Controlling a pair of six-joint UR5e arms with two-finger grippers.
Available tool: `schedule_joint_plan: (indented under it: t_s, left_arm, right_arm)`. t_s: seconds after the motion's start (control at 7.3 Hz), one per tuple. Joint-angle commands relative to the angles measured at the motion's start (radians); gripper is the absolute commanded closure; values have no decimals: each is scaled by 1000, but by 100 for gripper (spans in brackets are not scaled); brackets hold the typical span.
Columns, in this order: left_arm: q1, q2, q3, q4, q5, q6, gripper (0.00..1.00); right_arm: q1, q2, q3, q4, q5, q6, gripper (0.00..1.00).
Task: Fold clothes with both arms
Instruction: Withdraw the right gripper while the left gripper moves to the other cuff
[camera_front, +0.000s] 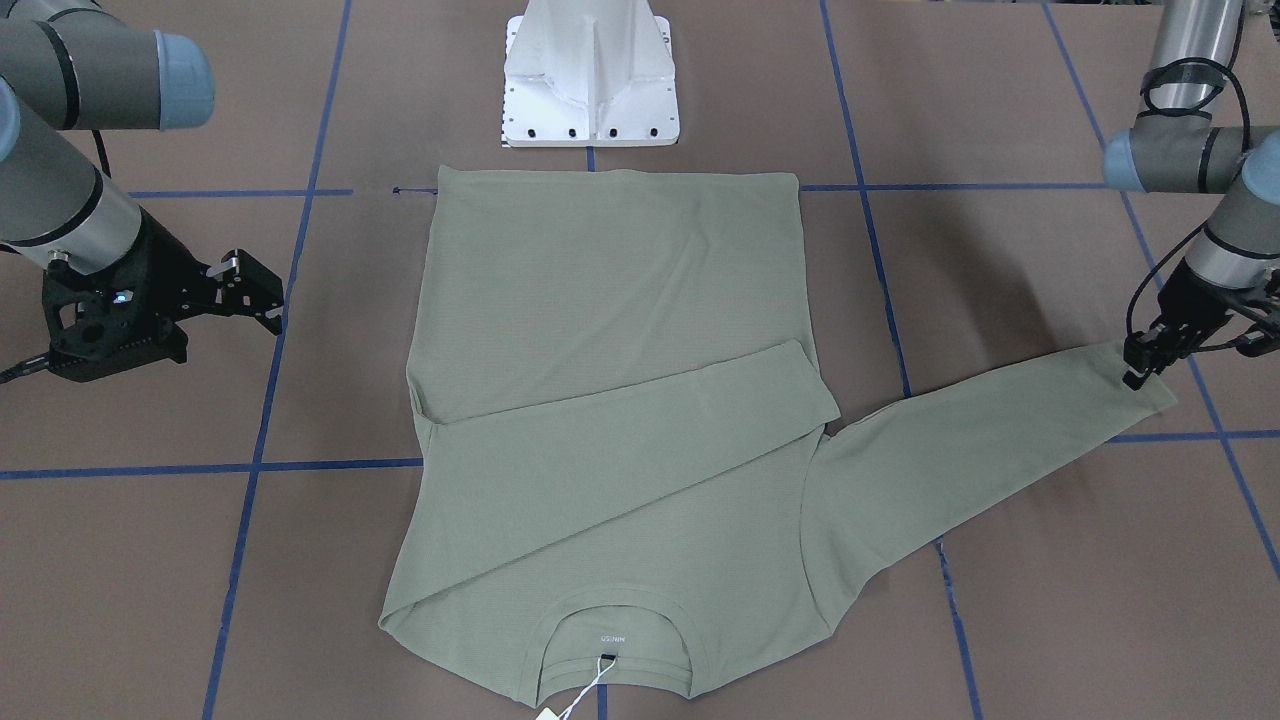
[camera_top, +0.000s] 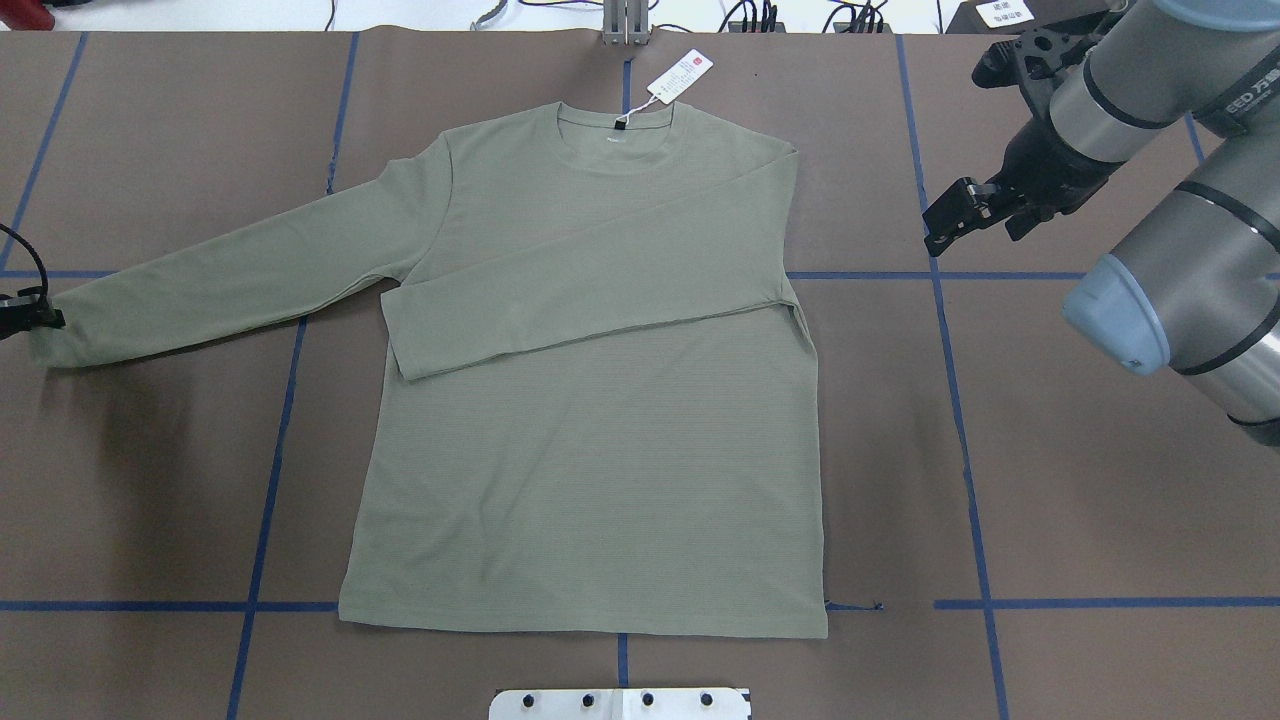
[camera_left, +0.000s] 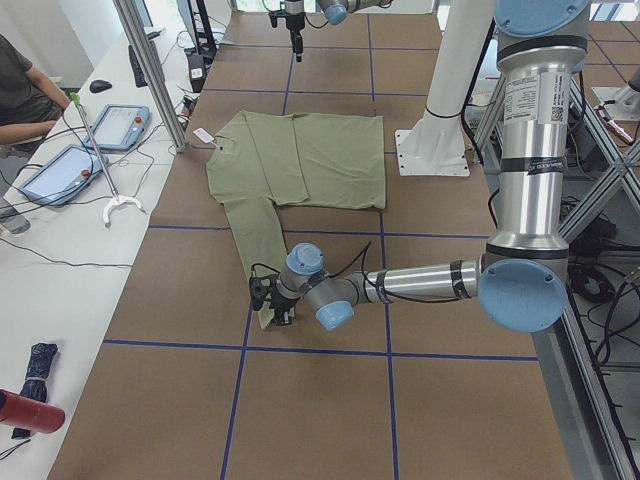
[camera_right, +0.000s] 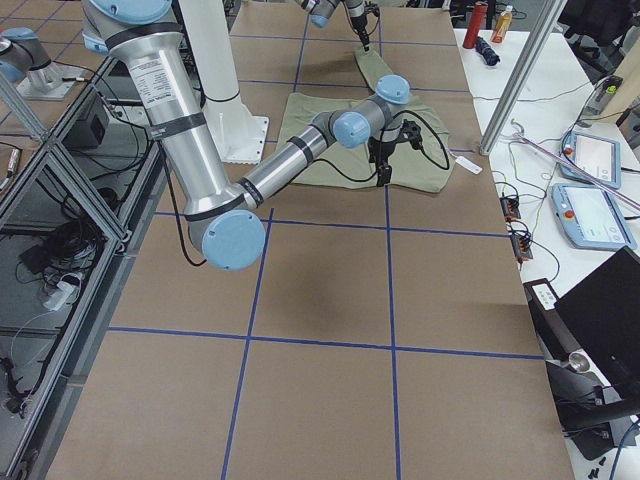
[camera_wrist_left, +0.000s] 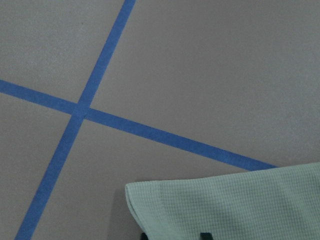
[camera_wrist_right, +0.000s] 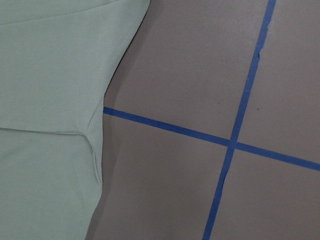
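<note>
The sage-green shirt (camera_front: 620, 300) lies flat on the brown table, neck away from the robot, with its white hang tag (camera_top: 680, 75) beyond the collar. One sleeve is folded across the chest (camera_top: 590, 290). The other sleeve (camera_top: 220, 280) stretches out towards my left side. My left gripper (camera_front: 1140, 368) is at that sleeve's cuff (camera_wrist_left: 240, 205) and closing on it; two dark fingertips (camera_wrist_left: 204, 235) show on the cloth. My right gripper (camera_top: 948, 215) is open and empty, above bare table beside the shirt's folded side (camera_wrist_right: 45, 100).
The white pedestal base (camera_front: 590, 80) stands at the shirt's hem. Blue tape lines (camera_top: 960, 400) grid the table. A side bench with tablets (camera_left: 110, 125) and a seated person (camera_left: 20, 90) lies beyond the collar end.
</note>
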Motion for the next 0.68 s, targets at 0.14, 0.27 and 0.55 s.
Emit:
schedule_joint_plan:
  t_s: [0.14, 0.27, 0.55]
  left_arm:
    - [0, -5, -163, 148, -16, 0, 100]
    - [5, -34, -271, 308, -19, 0, 100]
    - [9, -249, -390, 702, -11, -44, 100]
  right_arm:
    - [10, -50, 34, -1, 1, -1, 0]
    - [19, -101, 68, -1, 2, -1, 0]
    - [29, -213, 129, -1, -1, 0, 0]
